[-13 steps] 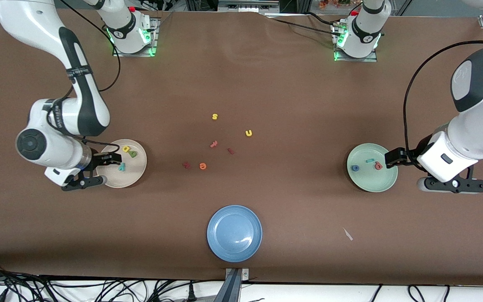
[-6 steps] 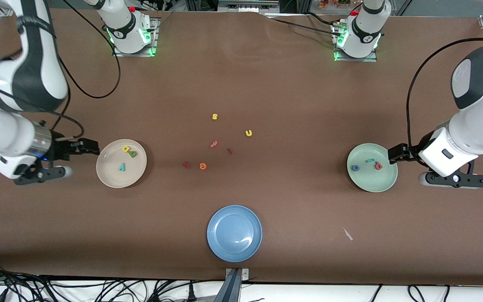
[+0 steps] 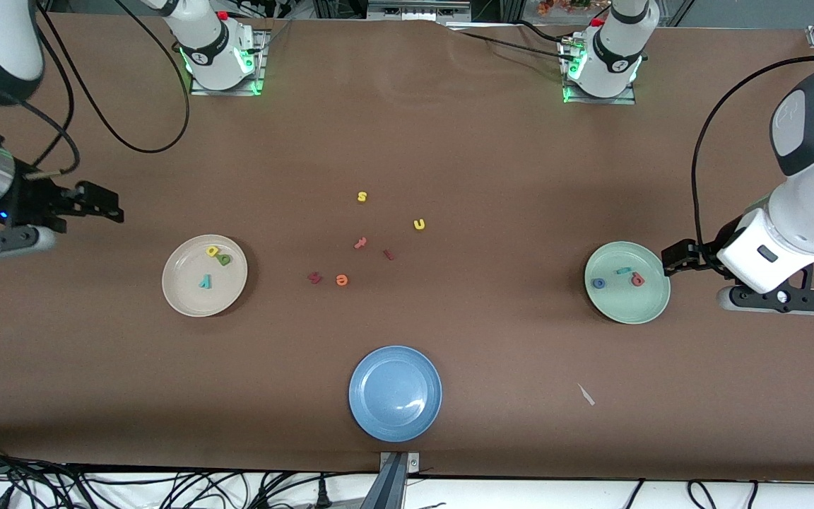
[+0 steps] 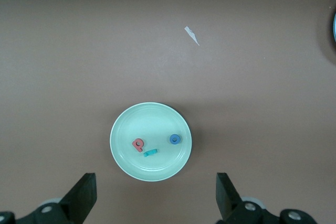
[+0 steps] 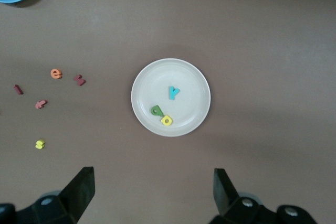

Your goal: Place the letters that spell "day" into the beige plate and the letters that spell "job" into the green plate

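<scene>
Front view: 6 letters (image 3: 203, 281) apparently plated

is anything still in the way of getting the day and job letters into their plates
Nothing visible. The yellow, green and teal letters already lie in the beige plate, and the blue, teal and pink letters in the green plate. Both tools are open and clear.

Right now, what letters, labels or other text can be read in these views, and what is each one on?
"y": teal letter in the beige plate.
"o": blue letter in the green plate.
"s": yellow letter on the table.
"u": yellow letter on the table.
"e": orange letter on the table.
Robot base markings: too small to read.
</scene>
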Available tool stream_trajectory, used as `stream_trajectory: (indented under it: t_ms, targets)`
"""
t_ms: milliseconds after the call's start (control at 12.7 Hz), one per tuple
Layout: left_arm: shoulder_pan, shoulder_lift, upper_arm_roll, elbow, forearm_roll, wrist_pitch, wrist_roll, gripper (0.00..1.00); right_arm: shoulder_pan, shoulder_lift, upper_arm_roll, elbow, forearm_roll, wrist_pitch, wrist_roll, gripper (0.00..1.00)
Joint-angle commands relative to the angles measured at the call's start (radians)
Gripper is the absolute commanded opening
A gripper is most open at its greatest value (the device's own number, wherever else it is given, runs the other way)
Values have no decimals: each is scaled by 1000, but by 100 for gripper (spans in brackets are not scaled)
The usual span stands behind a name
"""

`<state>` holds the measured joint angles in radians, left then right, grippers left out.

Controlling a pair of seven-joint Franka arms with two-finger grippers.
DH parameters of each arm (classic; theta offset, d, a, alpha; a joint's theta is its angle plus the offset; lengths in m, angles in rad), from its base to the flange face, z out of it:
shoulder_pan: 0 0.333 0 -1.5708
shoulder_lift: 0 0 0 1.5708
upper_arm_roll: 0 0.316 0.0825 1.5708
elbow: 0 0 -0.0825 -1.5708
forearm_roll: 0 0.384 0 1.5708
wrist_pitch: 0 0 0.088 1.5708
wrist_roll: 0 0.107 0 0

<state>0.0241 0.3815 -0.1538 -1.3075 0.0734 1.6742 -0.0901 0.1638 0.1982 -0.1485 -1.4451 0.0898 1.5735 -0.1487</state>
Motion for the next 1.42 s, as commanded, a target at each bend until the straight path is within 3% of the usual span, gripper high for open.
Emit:
stream_trajectory:
  t_ms: [0, 79, 393, 1337]
  targets:
    - [31, -23, 4, -15, -64, 2, 17, 100, -128, -115, 107, -55, -10, -82, 62, 100]
    - [31, -32, 7, -15, -67, -16, 20, 100, -151, -132, 134, -67, -10, -81, 69, 100]
    - [45, -44, 17, -15, -58, -85, 32, 100, -153, -149, 139, -142, -12, -18, 70, 100]
    - [50, -44, 14, -24, -60, -85, 32, 100, -153, -137, 142, -129, -91, -41, 49, 100]
